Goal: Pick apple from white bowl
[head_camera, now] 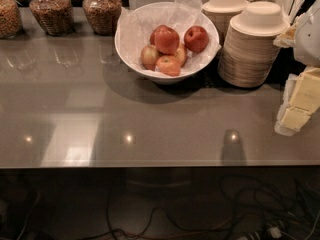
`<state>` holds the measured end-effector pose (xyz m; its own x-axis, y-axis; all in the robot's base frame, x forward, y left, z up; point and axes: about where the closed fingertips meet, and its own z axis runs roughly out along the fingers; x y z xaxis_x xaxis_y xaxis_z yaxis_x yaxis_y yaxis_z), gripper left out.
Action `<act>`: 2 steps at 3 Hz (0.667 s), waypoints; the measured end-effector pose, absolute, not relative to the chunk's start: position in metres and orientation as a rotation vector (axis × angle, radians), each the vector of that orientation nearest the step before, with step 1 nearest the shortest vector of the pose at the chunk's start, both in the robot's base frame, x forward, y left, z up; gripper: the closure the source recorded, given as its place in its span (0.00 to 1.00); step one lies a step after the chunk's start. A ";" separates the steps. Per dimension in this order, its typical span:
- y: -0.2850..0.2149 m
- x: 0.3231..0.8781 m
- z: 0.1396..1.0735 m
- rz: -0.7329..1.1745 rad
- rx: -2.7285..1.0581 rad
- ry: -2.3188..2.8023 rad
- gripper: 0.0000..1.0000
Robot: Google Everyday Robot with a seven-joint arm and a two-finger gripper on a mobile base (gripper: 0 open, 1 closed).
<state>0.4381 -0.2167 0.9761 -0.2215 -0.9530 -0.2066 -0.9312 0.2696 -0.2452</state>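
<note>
We see the apples (167, 46) heaped in the white bowl (134, 34) at the back of the surface (150, 124). The claw (298, 104) hangs at the right edge, well apart; it is open.

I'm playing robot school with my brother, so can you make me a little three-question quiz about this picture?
1. True or false: the apples lie in the white bowl.
2. What stands just right of the white bowl? A) stacks of beige bowls B) a kettle C) a toaster
3. Fill in: the gripper is at the ___ edge of the view, apart from the bowl.
Key: 1 true; 2 A; 3 right.
</note>
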 end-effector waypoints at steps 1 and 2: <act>-0.217 0.438 0.976 -0.098 -1.724 2.232 0.00; -0.214 0.447 0.969 -0.038 -1.626 2.218 0.00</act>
